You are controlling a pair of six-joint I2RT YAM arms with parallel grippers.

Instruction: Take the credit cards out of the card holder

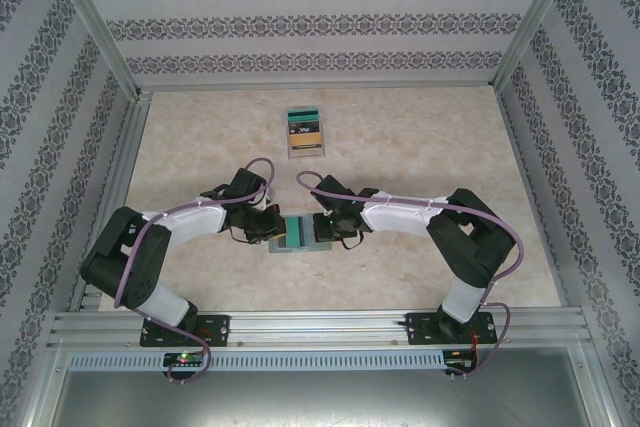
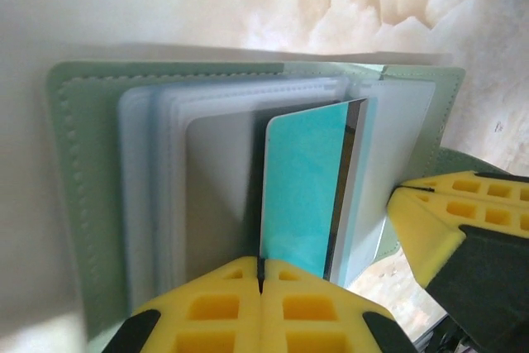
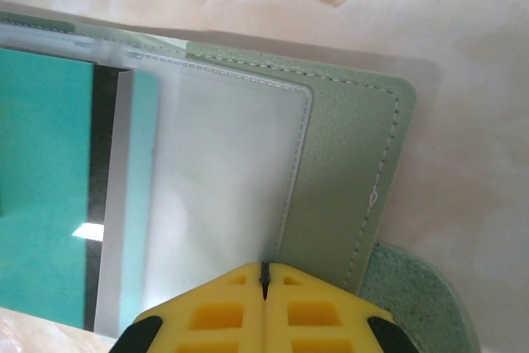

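The grey-green card holder (image 1: 322,245) lies open on the table between both grippers, its clear inner pockets (image 2: 157,196) fanned out. A teal credit card (image 2: 302,188) with a dark stripe stands tilted up out of the pockets. My left gripper (image 2: 261,274) is shut on that card's near edge. My right gripper (image 3: 264,269) is shut, its tips resting on the holder's right panel (image 3: 347,179) where the frosted pocket (image 3: 223,196) meets the cover. The teal card (image 3: 45,188) also lies at the left of the right wrist view. The holder's tab (image 3: 421,303) pokes out beside the right fingers.
More cards with teal, dark and tan faces (image 1: 305,132) lie stacked further back on the marbled table (image 1: 420,147). Patterned walls and a metal frame (image 1: 100,37) enclose the table. The right gripper's yellow fingers (image 2: 463,212) sit close to the teal card's right side.
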